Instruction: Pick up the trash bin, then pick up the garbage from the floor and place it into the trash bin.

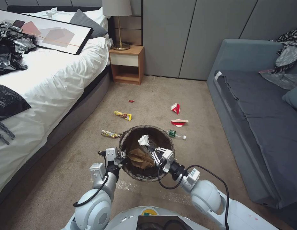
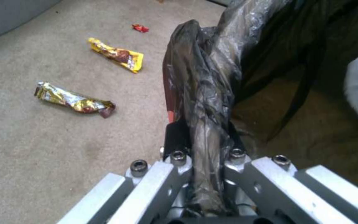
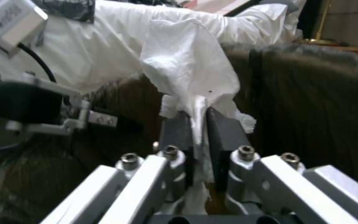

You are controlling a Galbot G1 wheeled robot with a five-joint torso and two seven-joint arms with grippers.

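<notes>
**Tissue held over the lined bin**

The trash bin [image 1: 146, 153] hangs off the carpet just in front of the robot, and everything else is placed from it. On its near-left rim the left gripper [image 1: 122, 155] is pressed together on the folded dark liner [image 2: 204, 102], pinching rim and bag between its fingers. From the near-right side the right gripper [image 1: 150, 147] reaches over the bin's mouth, its fingers [image 3: 224, 133] clamped on a crumpled white tissue [image 1: 144, 140] that stands above the opening. Tan folded paper [image 1: 139, 157] lies inside on the bin's bottom.

Just left of the bin, on the carpet, lies a gold snack wrapper [image 1: 110, 134]; just right of it, a small clear bottle [image 1: 177, 134] with a green label. Beyond the bin sit a flattened red-and-white cup [image 1: 179, 122], a second crushed cup [image 1: 176, 108], a yellow wrapper [image 1: 123, 115] and, farther still, a tiny red scrap [image 1: 131, 101]. Far beyond, a wooden nightstand [image 1: 126, 65] stands against the wall.
</notes>
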